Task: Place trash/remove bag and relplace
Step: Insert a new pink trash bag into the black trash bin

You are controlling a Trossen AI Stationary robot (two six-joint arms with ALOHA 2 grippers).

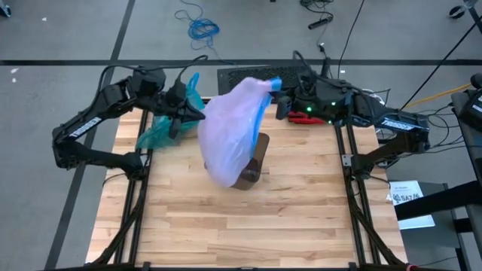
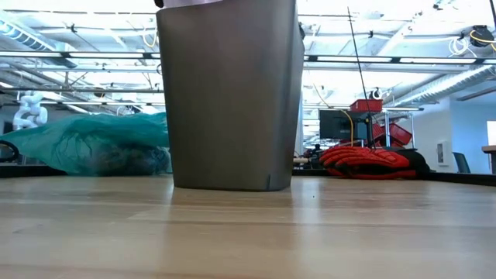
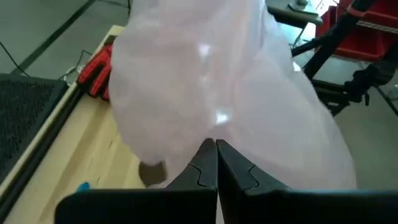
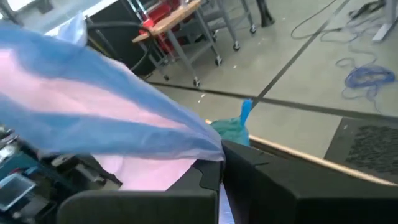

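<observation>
You have the pink bag (image 1: 230,132) hanging from your right gripper above the grey bin (image 2: 231,93), likely so its mouth can drop over the rim. Your left gripper (image 1: 197,113) is shut and empty beside the film, and your right gripper (image 1: 280,96) is clamped on the blue hem opposite. The plastic is thin, translucent and billowy. The teal bag (image 1: 162,129), crinkled and full, with its blue tie up, lies on the table's (image 1: 226,226) far left corner, removed. The bin is smooth, tapered and rigid.
</observation>
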